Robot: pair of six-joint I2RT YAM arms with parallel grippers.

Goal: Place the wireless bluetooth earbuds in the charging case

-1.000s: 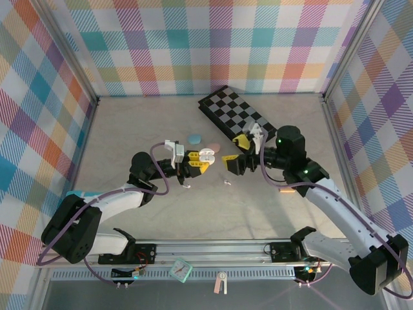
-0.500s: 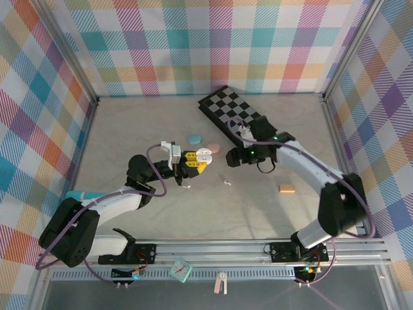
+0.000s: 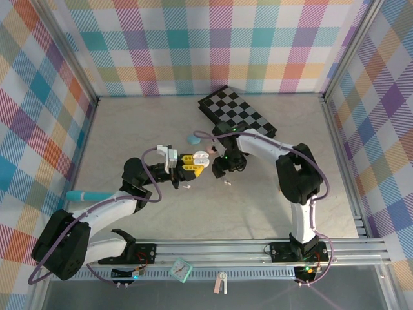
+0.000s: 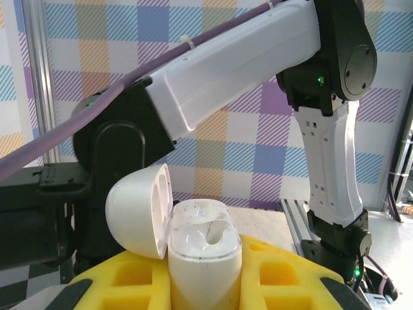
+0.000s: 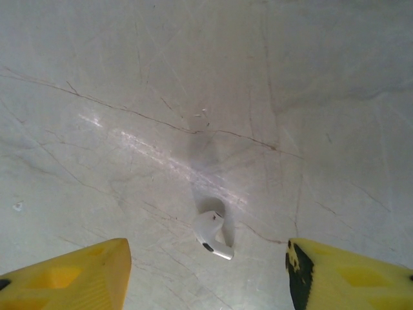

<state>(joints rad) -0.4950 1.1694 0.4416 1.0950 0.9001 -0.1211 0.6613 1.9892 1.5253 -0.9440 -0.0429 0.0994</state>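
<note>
Right gripper [image 5: 206, 263] — moved inward since earlier; jaws held apart astride white earbud [image 5: 211, 234], resolved in right wrist view. Left gripper [image 4: 206, 284] — clenched on open charging case [image 4: 205, 248].

The left tool [image 3: 192, 164] grips the charging case [image 3: 201, 156] beside the right tool [image 3: 221, 169].

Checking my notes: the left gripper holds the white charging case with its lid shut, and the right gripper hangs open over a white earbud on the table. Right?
Not quite. The left wrist view shows the lid flipped open, not shut. The rest holds: the left gripper grips the white charging case, and the right gripper hangs open over a white earbud on the table.
</note>
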